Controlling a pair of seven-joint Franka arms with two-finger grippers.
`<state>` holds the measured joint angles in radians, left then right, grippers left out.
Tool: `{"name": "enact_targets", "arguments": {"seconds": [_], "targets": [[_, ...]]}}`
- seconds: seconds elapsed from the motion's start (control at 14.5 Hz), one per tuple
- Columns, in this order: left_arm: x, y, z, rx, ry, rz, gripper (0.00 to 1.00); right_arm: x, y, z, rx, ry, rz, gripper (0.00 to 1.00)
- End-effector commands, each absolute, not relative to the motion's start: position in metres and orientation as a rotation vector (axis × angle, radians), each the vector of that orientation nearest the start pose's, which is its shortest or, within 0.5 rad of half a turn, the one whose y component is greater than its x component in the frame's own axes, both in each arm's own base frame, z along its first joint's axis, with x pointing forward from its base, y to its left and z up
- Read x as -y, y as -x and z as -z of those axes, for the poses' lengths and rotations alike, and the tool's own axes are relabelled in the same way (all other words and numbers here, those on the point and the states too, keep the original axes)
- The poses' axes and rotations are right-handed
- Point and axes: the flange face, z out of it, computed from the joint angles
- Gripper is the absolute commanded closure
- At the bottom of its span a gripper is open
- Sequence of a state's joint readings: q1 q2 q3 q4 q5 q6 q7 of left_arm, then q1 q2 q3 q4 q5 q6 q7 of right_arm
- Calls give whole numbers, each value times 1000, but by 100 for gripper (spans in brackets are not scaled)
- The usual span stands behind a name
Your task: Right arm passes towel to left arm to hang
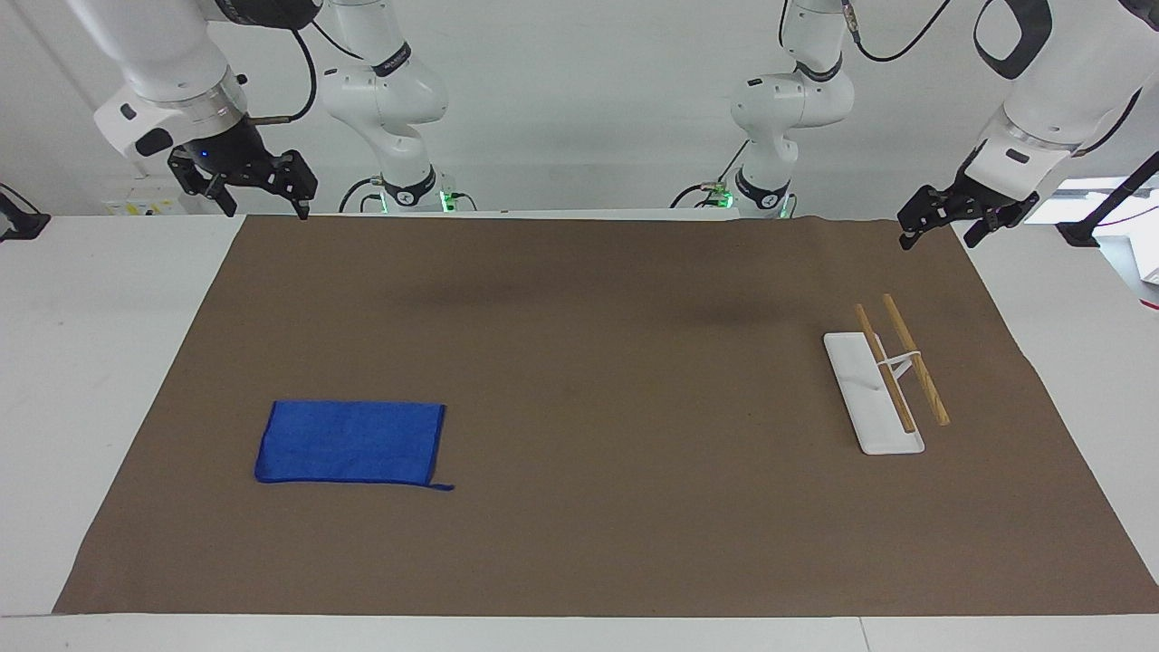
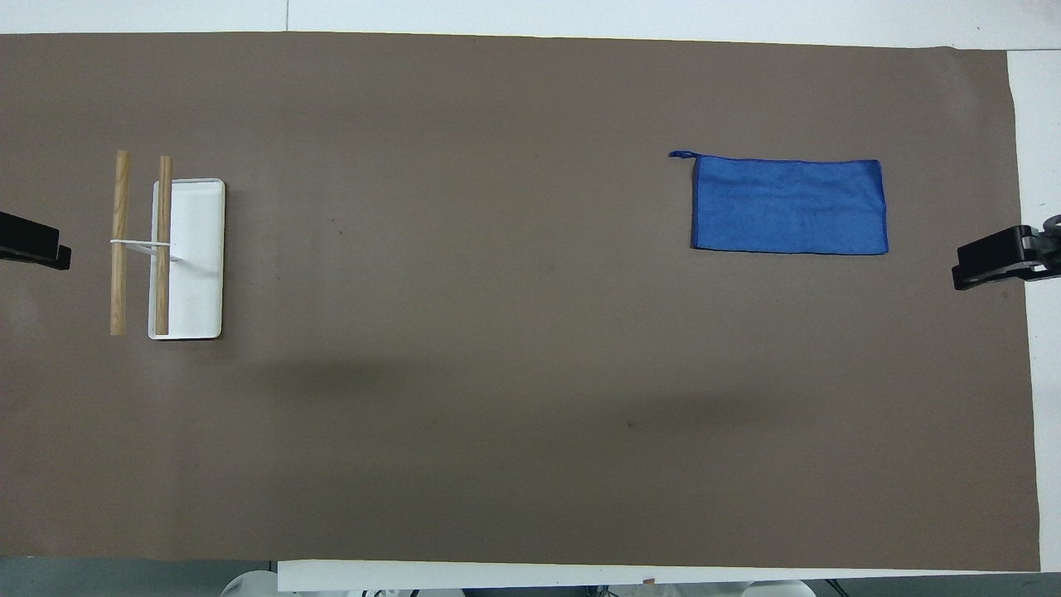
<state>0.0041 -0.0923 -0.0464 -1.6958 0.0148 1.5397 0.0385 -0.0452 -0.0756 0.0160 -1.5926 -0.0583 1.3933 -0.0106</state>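
Note:
The blue towel lies flat on the brown mat toward the right arm's end of the table, with a loose thread at one corner; it also shows in the overhead view. My right gripper, with the blue light, hangs open and empty in the air over the middle of the mat's edge at the right arm's end; its tip shows in the overhead view. My left gripper hangs open and empty over the mat's edge at the left arm's end; it also shows in the overhead view. Neither gripper touches the towel.
A towel rack stands toward the left arm's end: a white base carrying two raised wooden rods on a thin white bracket. It also shows in the overhead view. The brown mat covers most of the white table.

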Motion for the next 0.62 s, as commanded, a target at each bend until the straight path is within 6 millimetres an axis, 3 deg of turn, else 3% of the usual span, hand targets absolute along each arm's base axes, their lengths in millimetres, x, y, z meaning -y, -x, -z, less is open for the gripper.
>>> {"name": "enact_targets", "arguments": {"seconds": [0.0, 0.41, 0.55], "targets": [[19, -513, -612, -143, 3103, -79, 0, 22, -512, -642, -18, 3177, -183, 0], [19, -513, -611, -143, 3103, -81, 0, 32, -502, -635, -40, 3149, -277, 0], [19, -513, -612, -143, 3103, -79, 0, 28, -512, -638, 58, 3119, -169, 0]]}}
